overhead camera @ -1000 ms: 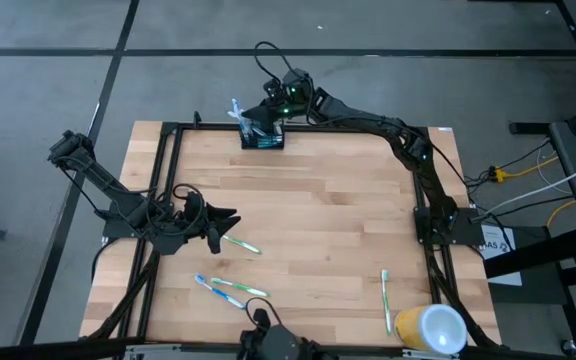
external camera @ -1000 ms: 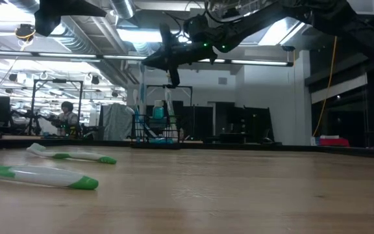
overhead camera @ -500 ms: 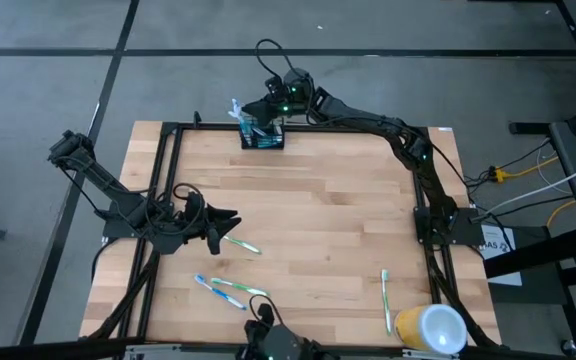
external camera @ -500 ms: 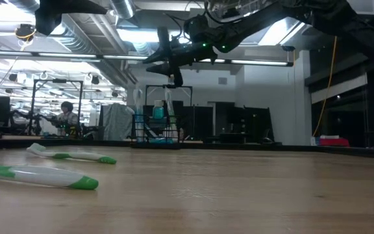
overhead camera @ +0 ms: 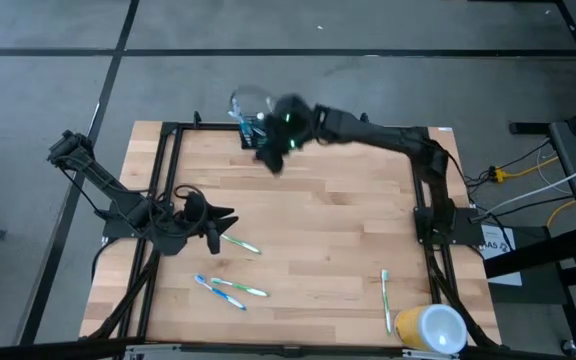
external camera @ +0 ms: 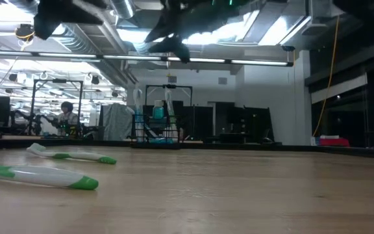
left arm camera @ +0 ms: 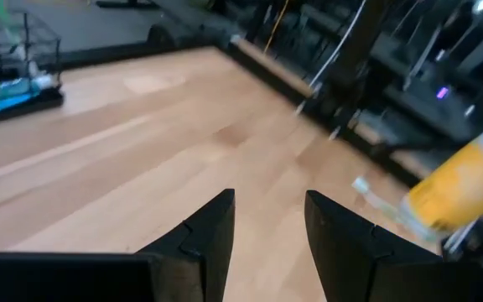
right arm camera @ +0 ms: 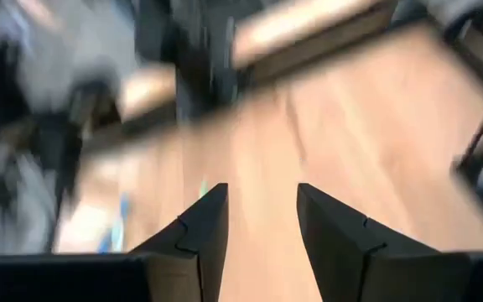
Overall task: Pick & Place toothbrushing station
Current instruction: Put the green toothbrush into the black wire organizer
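Note:
The toothbrushing station (external camera: 161,120), a small black wire caddy, stands on its base at the table's far edge (overhead camera: 249,131) and also shows in the left wrist view (left arm camera: 11,59). Toothbrushes and a blue tube stand in it. My right gripper (right arm camera: 262,226) is open and empty, blurred, above the table just near of the caddy (overhead camera: 273,152). My left gripper (left arm camera: 268,226) hangs open and empty over the table's left part (overhead camera: 225,226), beside a green-and-white toothbrush (overhead camera: 240,243) that lies flat.
Two more toothbrushes (overhead camera: 230,290) lie near the front edge, another (overhead camera: 385,298) lies at the right. A yellow-and-white cup (overhead camera: 431,328) stands upright at the near right corner. The black frame (overhead camera: 168,150) rims the table.
My right gripper has opened above the caddy, then swung away from it toward the table's near side, tipping as it went. The caddy and what stands in it have stayed in place.

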Available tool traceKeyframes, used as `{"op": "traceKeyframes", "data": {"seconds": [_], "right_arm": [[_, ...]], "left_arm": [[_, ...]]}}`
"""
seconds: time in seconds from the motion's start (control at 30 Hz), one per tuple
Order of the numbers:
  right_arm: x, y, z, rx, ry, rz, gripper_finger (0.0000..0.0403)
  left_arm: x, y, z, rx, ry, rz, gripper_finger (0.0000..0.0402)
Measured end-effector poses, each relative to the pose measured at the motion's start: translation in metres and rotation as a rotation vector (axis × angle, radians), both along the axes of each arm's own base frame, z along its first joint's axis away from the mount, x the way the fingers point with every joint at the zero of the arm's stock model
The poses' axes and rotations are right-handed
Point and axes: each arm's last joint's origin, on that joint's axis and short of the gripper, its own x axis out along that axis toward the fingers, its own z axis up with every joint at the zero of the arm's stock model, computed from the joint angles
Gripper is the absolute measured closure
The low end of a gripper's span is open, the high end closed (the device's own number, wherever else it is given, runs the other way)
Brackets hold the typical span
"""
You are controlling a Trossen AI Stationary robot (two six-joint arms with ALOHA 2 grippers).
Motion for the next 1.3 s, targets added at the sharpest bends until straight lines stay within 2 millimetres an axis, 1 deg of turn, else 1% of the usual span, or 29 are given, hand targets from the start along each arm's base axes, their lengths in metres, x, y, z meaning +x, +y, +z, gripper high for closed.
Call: {"op": "traceKeyframes", "data": {"seconds": [0.1, 0.23, 0.33, 0.43, 0.5, 0.57, 0.67, 0.73, 0.83, 0.9, 1.07, 1.17, 1.3], "right_arm": [[-0.010, 0.057, -0.002, -0.059, 0.196, 0.093, 0.0257], [-0.026, 0.124, -0.018, -0.160, 0.466, 0.172, 0.0257], [-0.036, 0.164, -0.027, -0.147, 0.519, 0.212, 0.0257], [-0.049, 0.194, -0.042, -0.098, 0.586, 0.212, 0.0257], [-0.065, 0.206, -0.059, -0.052, 0.700, 0.151, 0.0257], [-0.080, 0.211, -0.074, 0.027, 0.793, 0.054, 0.0259], [-0.106, 0.217, -0.089, 0.131, 0.905, -0.140, 0.0264], [-0.122, 0.223, -0.093, 0.205, 0.949, -0.298, 0.0269], [-0.145, 0.234, -0.093, 0.337, 0.985, -0.533, 0.0274], [-0.159, 0.244, -0.093, 0.389, 0.993, -0.658, 0.0276], [-0.192, 0.273, -0.099, 0.453, 1.044, -0.855, 0.0276], [-0.211, 0.289, -0.111, 0.439, 1.074, -0.955, 0.0276], [-0.230, 0.300, -0.127, 0.426, 1.094, -1.023, 0.0266]], "left_arm": [[-0.004, 0.002, -0.007, 0.003, 0.080, -0.021, 0.0261], [-0.006, 0.003, -0.011, -0.009, 0.123, -0.036, 0.0261], [-0.006, 0.003, -0.011, 0.004, 0.131, -0.055, 0.0261], [-0.005, 0.002, -0.011, 0.011, 0.148, -0.092, 0.0261], [-0.005, 0.001, -0.010, 0.002, 0.147, -0.101, 0.0261], [-0.005, 0.001, -0.011, -0.002, 0.146, -0.101, 0.0261], [-0.005, 0.001, -0.010, -0.005, 0.142, -0.102, 0.0261], [-0.005, 0.000, -0.010, -0.004, 0.137, -0.103, 0.0261], [-0.004, 0.000, -0.009, -0.001, 0.128, -0.107, 0.0261], [-0.004, 0.000, -0.008, -0.002, 0.122, -0.110, 0.0261], [-0.002, -0.001, -0.006, 0.008, 0.109, -0.121, 0.0261], [-0.002, -0.002, -0.005, 0.013, 0.098, -0.129, 0.0261], [0.000, -0.003, -0.003, 0.007, 0.081, -0.142, 0.0261]]}}
